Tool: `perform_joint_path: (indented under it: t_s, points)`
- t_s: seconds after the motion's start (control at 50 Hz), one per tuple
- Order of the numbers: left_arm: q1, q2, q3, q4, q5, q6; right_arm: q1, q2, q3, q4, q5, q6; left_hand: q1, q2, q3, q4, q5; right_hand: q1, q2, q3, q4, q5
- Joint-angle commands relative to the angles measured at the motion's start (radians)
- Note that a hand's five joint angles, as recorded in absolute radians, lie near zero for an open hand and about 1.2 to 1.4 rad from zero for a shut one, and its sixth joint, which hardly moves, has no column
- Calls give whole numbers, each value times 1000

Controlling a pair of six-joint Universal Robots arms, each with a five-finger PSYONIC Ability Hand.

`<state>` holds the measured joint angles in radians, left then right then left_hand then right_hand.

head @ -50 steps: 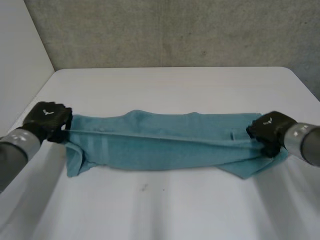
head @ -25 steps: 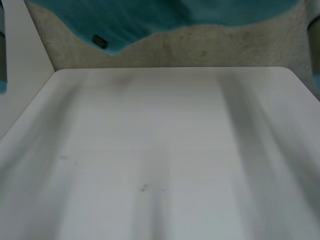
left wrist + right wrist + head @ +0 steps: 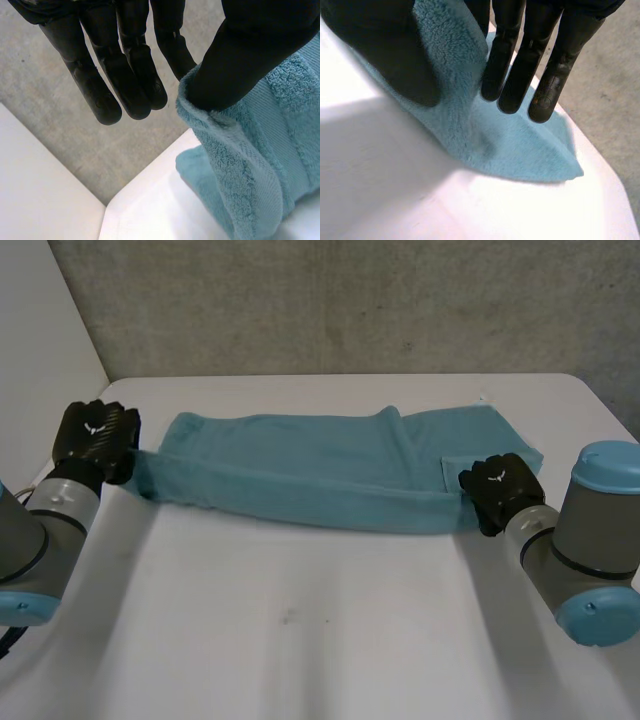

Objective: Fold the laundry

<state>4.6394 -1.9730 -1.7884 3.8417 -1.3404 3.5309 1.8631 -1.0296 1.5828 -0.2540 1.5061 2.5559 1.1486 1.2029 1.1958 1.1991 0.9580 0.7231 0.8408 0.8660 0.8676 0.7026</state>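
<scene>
A teal towel lies folded into a long band across the white table, its far right corner spread flat. My left hand is at the band's left end. In the left wrist view the thumb of the left hand presses the towel's bunched edge against the straight fingers. My right hand sits at the near right end. In the right wrist view the towel rises between the thumb and straight fingers of the right hand, pinched there.
A grey wall stands behind the table's far edge, and a white wall runs along the left side. Bare tabletop stretches between the towel and the near edge. Both forearms lie low at the table's sides.
The towel was lifted and swung up partly out of sight, then laid down farther back on the table. Both hands came down with it and stay at its ends.
</scene>
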Motion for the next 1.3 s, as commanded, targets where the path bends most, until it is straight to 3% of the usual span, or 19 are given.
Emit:
perform_joint_path:
  t_s: [0.02, 0.1, 0.16, 0.3, 0.38, 0.44, 0.54, 0.6, 0.64, 0.78, 1.0, 1.08, 1.3]
  points:
    - [32, 45, -35, -5, -3, -4, -16, -157, 51, 16, -13, 85, 248, 193, 200, 197, 264, -174, -292, -317, -319, -328]
    - [35, 62, -54, -5, -2, -7, -67, -210, 57, 19, -41, 164, 248, 193, 200, 197, 264, -177, -295, -320, -322, -331]
    - [39, 78, -60, -5, -3, -13, -154, -225, 49, 56, -127, 196, 248, 193, 200, 197, 264, -177, -295, -320, -322, -331]
    - [38, 83, -75, -5, -3, -14, -265, -213, -41, 221, -288, 188, 248, 193, 200, 197, 264, -292, -409, -435, -436, -446]
    - [35, 83, -85, -7, -3, -14, -280, -166, -119, 294, -316, 152, 248, 193, 200, 197, 264, -283, -401, -426, -428, -437]
    - [29, 83, -92, -5, -3, -12, -280, -132, -167, 315, -320, 101, 248, 193, 200, 197, 264, -268, -386, -411, -413, -422]
    - [24, 85, -98, -5, -3, -12, -274, -95, -227, 343, -319, -102, 248, 193, 200, 197, 264, 10, -107, -132, -134, -144]
    - [24, 86, -101, -8, -3, -10, -272, -87, -238, 348, -322, -192, 248, 193, 200, 197, 264, -65, -183, -208, -210, -219]
    - [25, 97, -114, -13, -3, -10, -271, -84, -257, 340, -322, -255, 248, 193, 200, 197, 264, -300, -417, -443, -444, -454]
    - [21, 137, -161, -31, -2, -7, -262, 6, -377, 351, -349, -290, 248, 193, 200, 197, 264, -330, -448, -473, -474, -484]
    - [22, 194, -220, -42, 1, -6, -197, 230, -642, 444, -553, -302, 248, 193, 200, 197, 264, -321, -439, -464, -466, -475]
    - [22, 195, -221, -42, 1, -6, -176, 295, -707, 522, -590, -310, 248, 193, 200, 197, 264, -321, -439, -464, -466, -475]
    - [24, 189, -220, -42, 3, -6, -154, 367, -744, 642, -581, -491, 248, 193, 200, 197, 264, -283, -401, -426, -428, -437]
